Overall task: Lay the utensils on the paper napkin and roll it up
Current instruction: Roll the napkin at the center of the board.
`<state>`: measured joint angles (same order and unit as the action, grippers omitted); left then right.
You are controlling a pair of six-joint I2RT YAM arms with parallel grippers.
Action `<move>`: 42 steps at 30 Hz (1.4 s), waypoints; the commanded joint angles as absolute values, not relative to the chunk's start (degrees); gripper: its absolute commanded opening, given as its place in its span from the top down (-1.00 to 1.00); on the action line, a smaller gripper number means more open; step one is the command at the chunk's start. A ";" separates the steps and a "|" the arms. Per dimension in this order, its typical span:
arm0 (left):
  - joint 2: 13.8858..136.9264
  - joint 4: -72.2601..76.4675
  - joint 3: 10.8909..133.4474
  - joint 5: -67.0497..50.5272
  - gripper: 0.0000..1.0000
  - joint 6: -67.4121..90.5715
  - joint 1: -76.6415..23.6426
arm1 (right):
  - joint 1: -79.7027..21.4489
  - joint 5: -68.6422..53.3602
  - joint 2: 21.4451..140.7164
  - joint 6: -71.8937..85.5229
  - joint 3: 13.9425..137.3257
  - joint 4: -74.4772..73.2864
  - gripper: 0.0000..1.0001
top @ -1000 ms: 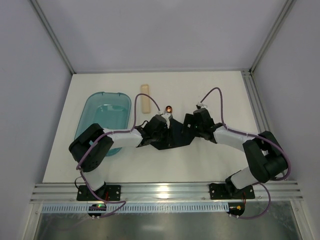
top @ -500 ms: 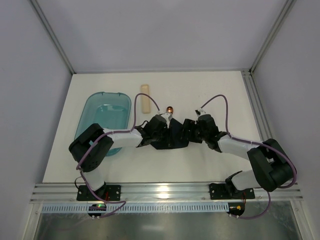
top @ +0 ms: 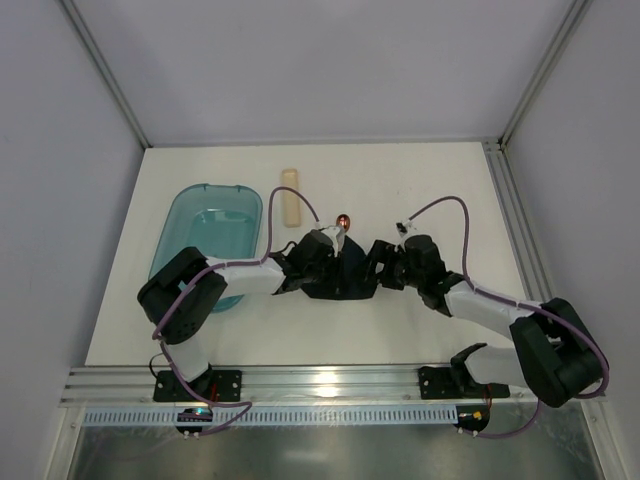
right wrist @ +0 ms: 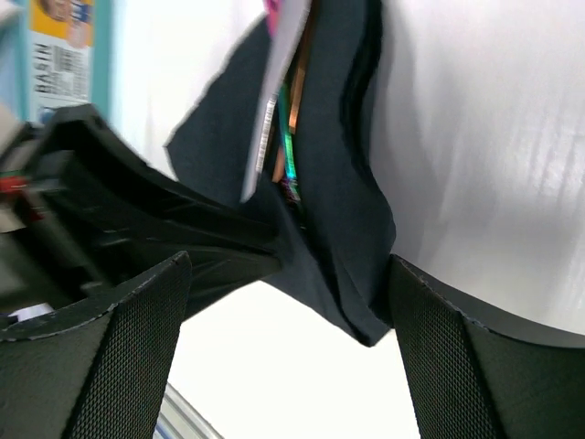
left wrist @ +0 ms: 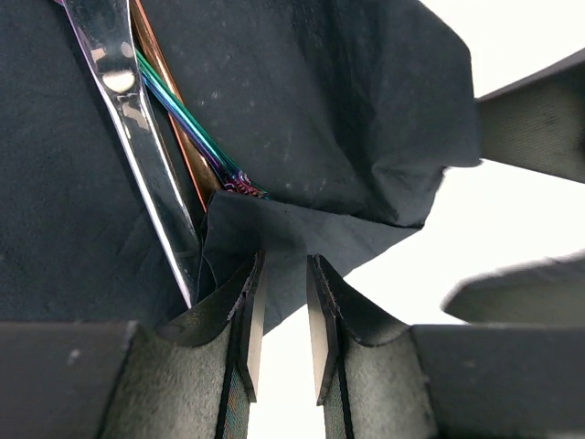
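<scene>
The dark navy paper napkin (top: 342, 278) lies mid-table, its right side folded up over the utensils. A copper spoon bowl (top: 343, 220) sticks out at its far end. In the left wrist view the utensils (left wrist: 169, 137) lie on the napkin (left wrist: 320, 119): a shiny blade, a copper handle and an iridescent one. My left gripper (top: 316, 256) is at the middle of the napkin's near edge, jaws narrowly apart with a napkin fold at their tips. My right gripper (top: 381, 264) is wide open around the napkin's raised right fold (right wrist: 343, 229). The utensils (right wrist: 279, 137) show in the crease.
A translucent teal tub (top: 205, 240) stands behind the left arm. A pale wooden stick (top: 290, 205) lies behind the napkin. The metal rail (top: 330, 385) runs along the table's near edge, with grey walls on three sides.
My right gripper has moved left against the napkin's right side, and the napkin has become narrower. My left gripper has stayed in place.
</scene>
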<state>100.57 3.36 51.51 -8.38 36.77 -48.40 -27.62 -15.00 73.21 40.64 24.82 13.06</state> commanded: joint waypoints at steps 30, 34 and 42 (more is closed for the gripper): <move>100.11 3.43 52.21 -7.30 0.43 35.69 -48.69 | -27.33 -13.45 71.63 33.49 21.10 16.00 -0.76; 100.11 3.43 52.29 -6.94 0.42 35.77 -48.69 | -27.42 -13.71 70.93 34.19 20.13 15.82 -0.76; 100.72 2.81 53.00 -6.94 0.42 35.77 -48.69 | -27.42 -14.58 66.46 41.56 17.67 15.28 -0.76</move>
